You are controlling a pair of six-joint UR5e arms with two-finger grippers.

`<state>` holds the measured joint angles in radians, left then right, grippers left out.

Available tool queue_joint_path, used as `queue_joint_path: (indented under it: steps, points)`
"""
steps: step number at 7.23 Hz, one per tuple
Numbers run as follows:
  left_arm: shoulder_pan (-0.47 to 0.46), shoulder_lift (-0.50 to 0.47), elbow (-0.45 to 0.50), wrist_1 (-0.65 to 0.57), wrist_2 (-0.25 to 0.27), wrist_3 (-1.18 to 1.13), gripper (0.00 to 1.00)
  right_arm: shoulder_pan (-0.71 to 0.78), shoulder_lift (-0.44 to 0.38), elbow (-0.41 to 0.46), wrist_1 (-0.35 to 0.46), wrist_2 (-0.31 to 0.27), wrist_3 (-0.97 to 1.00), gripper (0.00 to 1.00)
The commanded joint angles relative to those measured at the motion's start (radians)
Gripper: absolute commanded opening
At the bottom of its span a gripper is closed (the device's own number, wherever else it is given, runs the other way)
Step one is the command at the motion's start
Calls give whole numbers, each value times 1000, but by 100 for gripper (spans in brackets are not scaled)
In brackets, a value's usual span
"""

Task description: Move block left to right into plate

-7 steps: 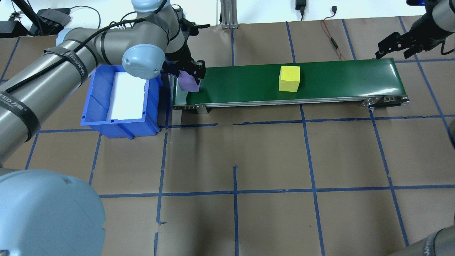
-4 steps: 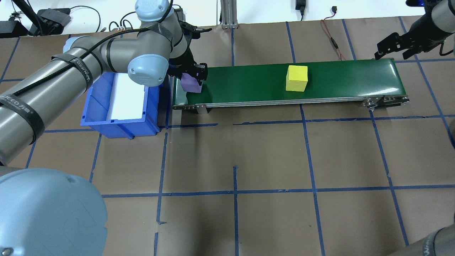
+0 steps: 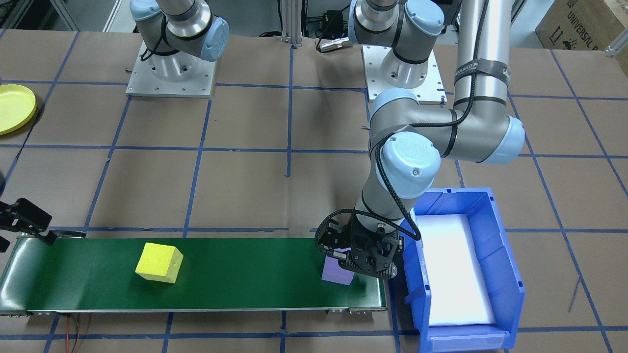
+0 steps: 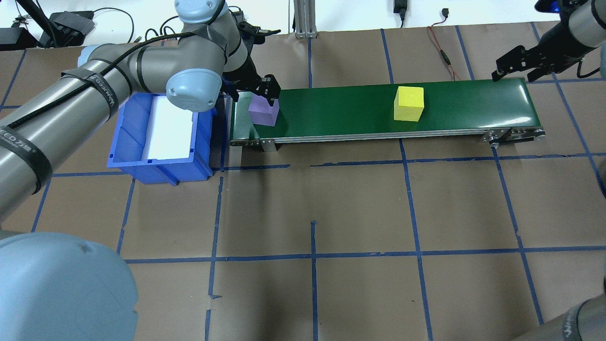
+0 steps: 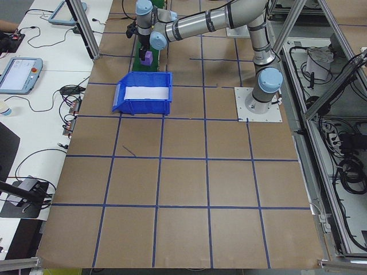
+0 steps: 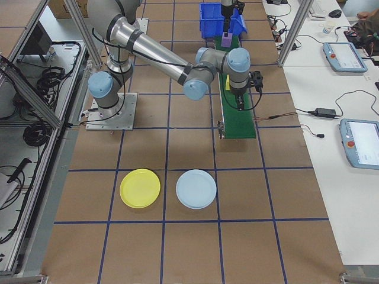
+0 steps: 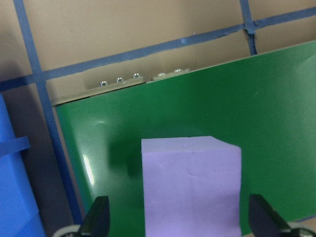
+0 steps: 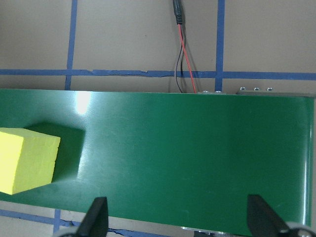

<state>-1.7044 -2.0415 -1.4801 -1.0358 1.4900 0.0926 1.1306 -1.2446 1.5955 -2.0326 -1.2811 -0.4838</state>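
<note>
Reference dial: the overhead view, with 6 o'clock at the robot and 12 o'clock at the far edge of the tabletop [image 4: 360, 208]. The yellow plate [image 6: 140, 188] lies flat on the tabletop off the robot's right end of the belt, well apart from it. A light blue plate [image 6: 196, 189] lies just beside it, and neither plate carries anything. At about 10 o'clock a blue bin [image 4: 125, 142] with a white liner [image 4: 170, 128] stands just beside the left end of the green conveyor belt [image 4: 341, 109]. The belt runs across the far half of the tabletop from 11 o'clock to 2 o'clock. The purple block [image 4: 263, 112] sits upright on the belt at its left end, near the bin. The left pincer [image 7: 180, 222] is positioned at this block with its jaws spread wide. In the left wrist view the fingertips [image 7: 98, 217] stand on either side of the block with a visible gap on each side, so the block is not gripped. The yellow block [image 4: 409, 103] sits on the belt at about 1 o'clock, right of the belt's middle and well apart from the purple block. The right pincer [image 8: 177, 219] hangs over the belt's right end at 2 o'clock, jaws wide and empty. The yellow block is at 9 o'clock in its wrist view. A red cable [image 8: 183, 44] lies on the tabletop beyond the belt.
</note>
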Motion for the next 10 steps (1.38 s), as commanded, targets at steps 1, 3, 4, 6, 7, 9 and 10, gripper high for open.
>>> queue_joint_path:
  steps: [1, 3, 4, 6, 7, 9, 10]
  points:
    - [2, 116, 17, -77, -5, -4, 100, 0, 10, 1, 2, 23, -2, 100]
    - [46, 284, -23, -189, 1, -5, 100, 0, 10, 3, 2, 23, 1, 100]
    - [60, 353, -23, -320, 10, -4, 100, 0, 10, 3, 2, 22, 1, 100]
    - [118, 473, -60, -531, 16, 12, 100, 0, 10, 3, 6, 23, 1, 100]
    - [127, 477, -63, -512, 16, 1, 100, 0, 10, 1, 6, 23, 1, 100]
    - [129, 485, -77, -518, 18, 4, 100, 0, 14, 1, 5, 23, 1, 100]
    - [131, 485, -83, -517, 18, 10, 100, 0, 23, 1, 5, 23, 2, 100]
